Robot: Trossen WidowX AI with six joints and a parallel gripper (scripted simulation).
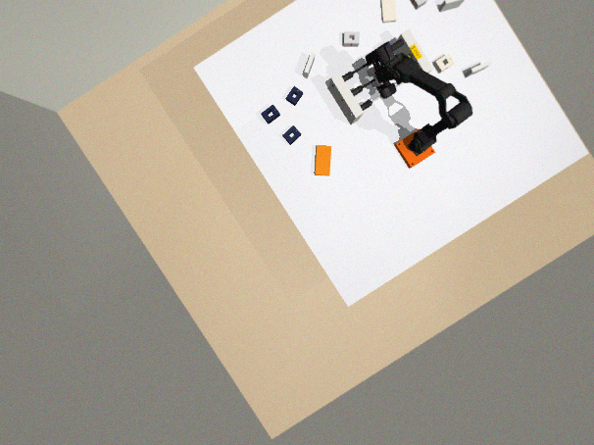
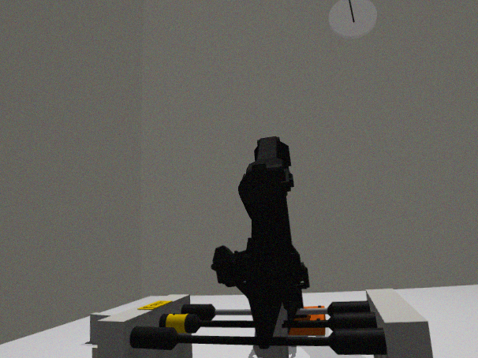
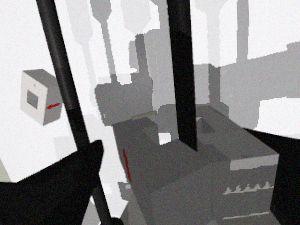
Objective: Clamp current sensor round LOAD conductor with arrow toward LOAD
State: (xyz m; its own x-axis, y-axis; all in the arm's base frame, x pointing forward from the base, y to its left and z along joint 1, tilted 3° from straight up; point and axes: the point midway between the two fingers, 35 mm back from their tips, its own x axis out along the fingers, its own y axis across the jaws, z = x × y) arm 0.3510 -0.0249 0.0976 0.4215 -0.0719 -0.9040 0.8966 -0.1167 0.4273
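Note:
The grey split-core sensor (image 3: pixel 180 183) (image 2: pixel 279 352) stands between my fingers, in shadow, with a red mark on its left side in the wrist view. The middle conductor (image 3: pixel 180 58) (image 2: pixel 227 323) runs down into the sensor's gap. It carries a yellow sleeve (image 2: pixel 176 322) beside the yellow label (image 1: pixel 416 51) (image 2: pixel 155 305). My gripper (image 3: pixel 160 137) (image 2: pixel 278 332) is open, with one finger on each side of the sensor. I cannot tell whether the sensor is latched, nor read the arrow's direction. The arm hides the sensor in the top view.
Two grey end blocks (image 1: pixel 342 98) (image 2: pixel 399 310) hold the conductors; a neighbouring conductor (image 3: pixel 60 58) passes close to the left finger. A white block with a red mark (image 3: pixel 34 97) (image 1: pixel 350 38), navy blocks (image 1: pixel 294 95) and an orange block (image 1: pixel 322 160) lie around.

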